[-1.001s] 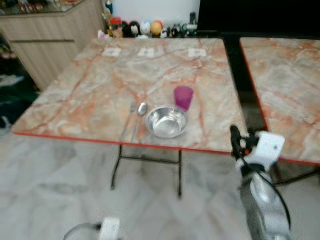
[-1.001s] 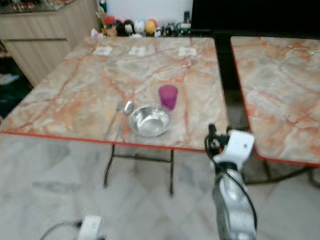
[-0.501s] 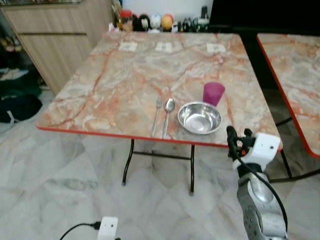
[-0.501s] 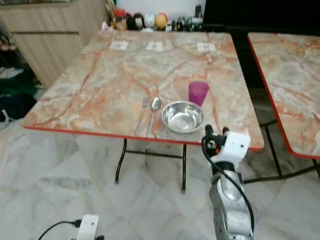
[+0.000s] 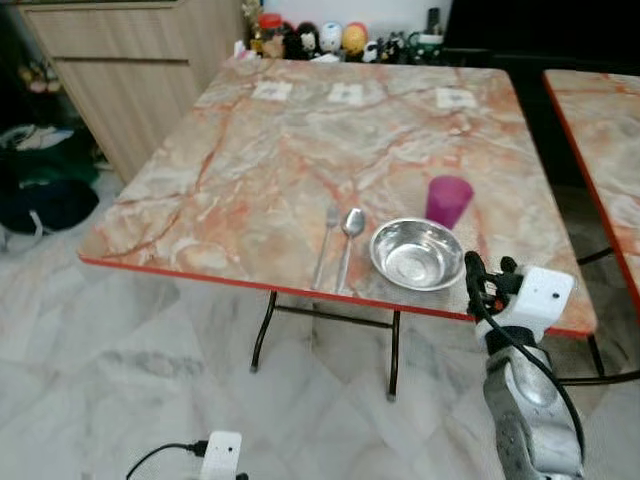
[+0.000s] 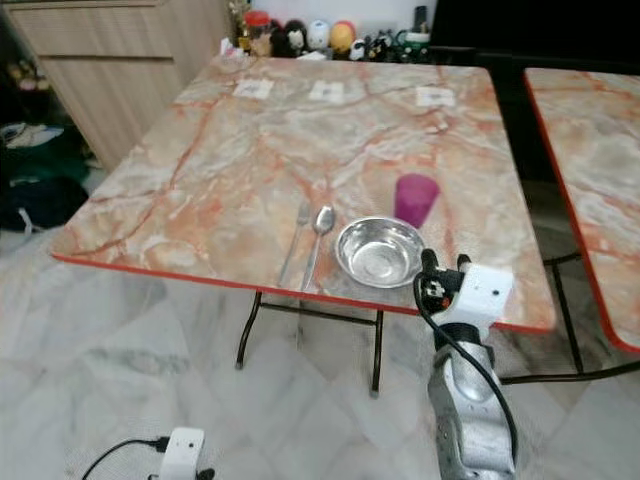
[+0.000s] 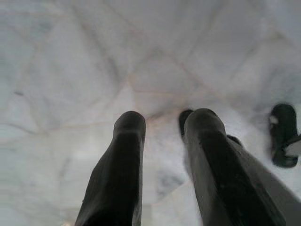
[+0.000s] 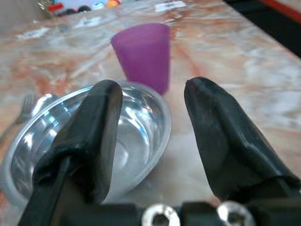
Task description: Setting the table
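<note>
Since a second ago the whole view has shifted as my camera moved: the table [image 5: 250, 170] sits more centred now, and the place setting looks unchanged on it. My right gripper [image 8: 150, 136] stays raised at the near table edge, roughly where it was in the view.

Left to right: my left gripper [image 7: 164, 155] hangs idle over the pale floor, fingers parted with nothing between them. Up on the table, well to the left of my right gripper, the fork [image 5: 326, 243] and the spoon [image 5: 347, 243] lie side by side, parallel, near the front edge. Just ahead and slightly left of the right gripper sits the steel bowl [image 5: 416, 254], upright and empty. Beyond the bowl, straight out past the fingertips, stands the purple cup [image 5: 448, 201], upright, just behind the bowl's far rim. Right gripper is unclenched, holding nothing, fingers [image 8: 94, 136] framing the bowl rim and cup.

Judgement: setting looks mostly laid; the step in hand is probably a final approach or adjustment at the bowl or cup. To do it well I'd keep the fingers spread, come in level above the table edge, clear the bowl rim before reaching for the cup, and avoid nudging the bowl into the spoon. Slow closing; the steel rim will likely slip.
</note>
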### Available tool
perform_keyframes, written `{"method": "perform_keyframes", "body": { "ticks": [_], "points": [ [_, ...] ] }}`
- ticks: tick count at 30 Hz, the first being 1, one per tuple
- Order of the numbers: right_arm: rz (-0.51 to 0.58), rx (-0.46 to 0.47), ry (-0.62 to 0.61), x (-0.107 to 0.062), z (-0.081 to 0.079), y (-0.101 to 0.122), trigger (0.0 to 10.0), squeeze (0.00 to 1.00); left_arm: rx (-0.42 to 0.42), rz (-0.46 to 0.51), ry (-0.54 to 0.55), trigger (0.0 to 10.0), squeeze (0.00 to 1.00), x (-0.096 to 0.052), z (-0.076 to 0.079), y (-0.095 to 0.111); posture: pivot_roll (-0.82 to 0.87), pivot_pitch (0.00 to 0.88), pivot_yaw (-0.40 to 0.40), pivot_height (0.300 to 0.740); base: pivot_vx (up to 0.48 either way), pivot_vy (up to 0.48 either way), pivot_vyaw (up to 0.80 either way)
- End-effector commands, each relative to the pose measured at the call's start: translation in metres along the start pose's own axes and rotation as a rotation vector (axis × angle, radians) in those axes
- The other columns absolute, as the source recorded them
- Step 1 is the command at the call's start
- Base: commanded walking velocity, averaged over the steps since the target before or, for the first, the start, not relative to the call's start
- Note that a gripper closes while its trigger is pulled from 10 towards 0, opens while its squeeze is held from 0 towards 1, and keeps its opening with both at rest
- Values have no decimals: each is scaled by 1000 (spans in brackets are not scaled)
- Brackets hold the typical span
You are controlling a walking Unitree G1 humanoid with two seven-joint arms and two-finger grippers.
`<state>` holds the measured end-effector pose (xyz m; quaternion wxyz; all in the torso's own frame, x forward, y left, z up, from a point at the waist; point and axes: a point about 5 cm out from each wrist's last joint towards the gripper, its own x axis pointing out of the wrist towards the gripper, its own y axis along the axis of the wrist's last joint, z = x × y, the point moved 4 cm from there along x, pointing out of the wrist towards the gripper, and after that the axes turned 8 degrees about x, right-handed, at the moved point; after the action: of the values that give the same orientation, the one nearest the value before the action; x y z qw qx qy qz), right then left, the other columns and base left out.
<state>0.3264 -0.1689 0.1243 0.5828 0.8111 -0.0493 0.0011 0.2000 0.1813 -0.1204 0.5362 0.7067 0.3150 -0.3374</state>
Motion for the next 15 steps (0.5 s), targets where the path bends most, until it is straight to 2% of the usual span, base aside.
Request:
{"method": "perform_keyframes", "body": {
  "ticks": [1, 5, 9, 10, 11, 12, 15],
  "points": [
    [12, -10, -25, -1, 11, 5, 10000, 0, 3, -2, -7, 10000, 0, 0, 4, 1, -88, 89, 32, 740, 0, 0, 0],
    [11, -4, -17, -1, 9, 5, 10000, 0, 3, 0, -9, 10000, 0, 0, 4, 1, -88, 89, 31, 740, 0, 0, 0],
    [3, -8, -61, -7, 15, 4, 10000, 0, 4, 0, -9, 10000, 0, 0, 4, 1, -89, 91, 31, 740, 0, 0, 0],
    [0, 4, -76, -9, 18, 4, 10000, 0, 4, 0, -9, 10000, 0, 0, 4, 1, -90, 92, 31, 740, 0, 0, 0],
    [-8, 55, -81, -13, 19, 3, 10000, 47, 7, -1, -9, 10000, 0, 0, 4, 1, -94, 93, 32, 740, 0, 0, 0],
    [-8, 76, -81, -14, 19, 3, 10000, 1000, 8, -1, -10, 10000, 0, 0, 4, 1, -93, 92, 32, 740, 0, 0, 0],
    [-6, 98, -96, -17, 22, 4, 10000, 1000, 9, -1, -11, 10000, 0, 0, 4, 1, -92, 92, 31, 740, 0, 0, 0]
  ]
}}
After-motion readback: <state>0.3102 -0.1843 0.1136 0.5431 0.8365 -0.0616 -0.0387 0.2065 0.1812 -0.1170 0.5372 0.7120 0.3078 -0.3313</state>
